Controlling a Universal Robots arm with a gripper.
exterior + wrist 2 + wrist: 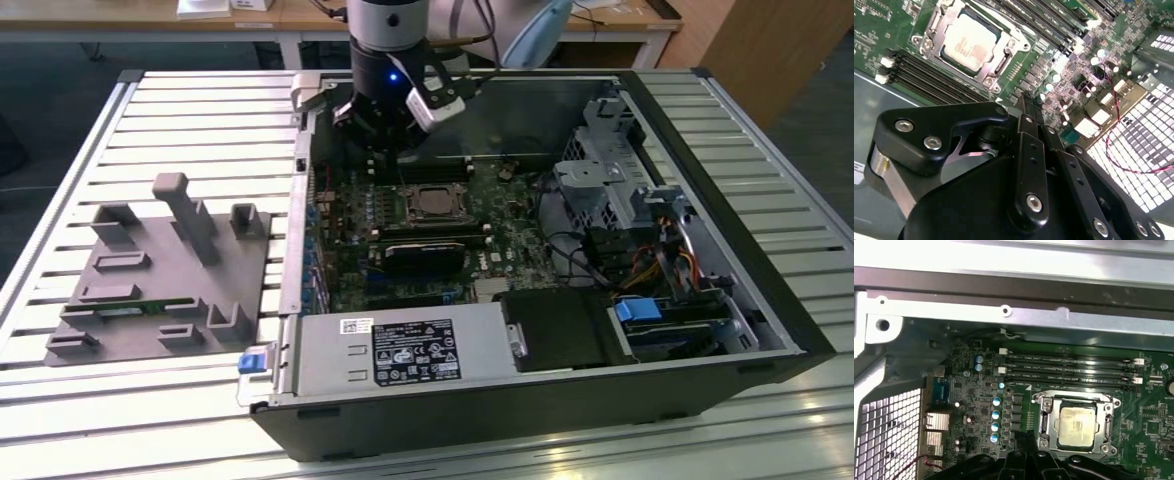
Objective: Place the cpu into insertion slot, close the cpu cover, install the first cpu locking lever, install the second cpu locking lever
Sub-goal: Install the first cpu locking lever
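1. An open computer case (747, 300) lies on the slatted worktop (200, 110), taking up the middle and the side toward the exterior view's right. A grey moulded fixture (160, 270) sits on the side toward the exterior view's left, just beside the case.
2. The green motherboard (350, 235) lies flat in the floor of the case. A silver power supply (394, 350) fills the case's near edge.
3. The cpu (971, 40), its pale metal top facing up, is seated in the insertion slot (407, 205). The slot is near the middle of the motherboard, toward its far edge.
4. The cpu cover (1076, 402) lies down flat over the slot. Its silver frame surrounds the chip, and the chip's top shows through the square cut-out.
5. Thin metal bars run along the sides of the frame. I cannot tell whether they are hooked down.
6. Long black memory slots (1069, 370) run parallel just beside the socket, between it and the far wall of the case.
7. The gripper (1026, 102) hangs over the far edge of the motherboard, near the socket but apart from it. It touches neither the chip nor the cover.
8. In the second wrist view its black fingers (1030, 150) converge to a single tip, pressed together with nothing between them.
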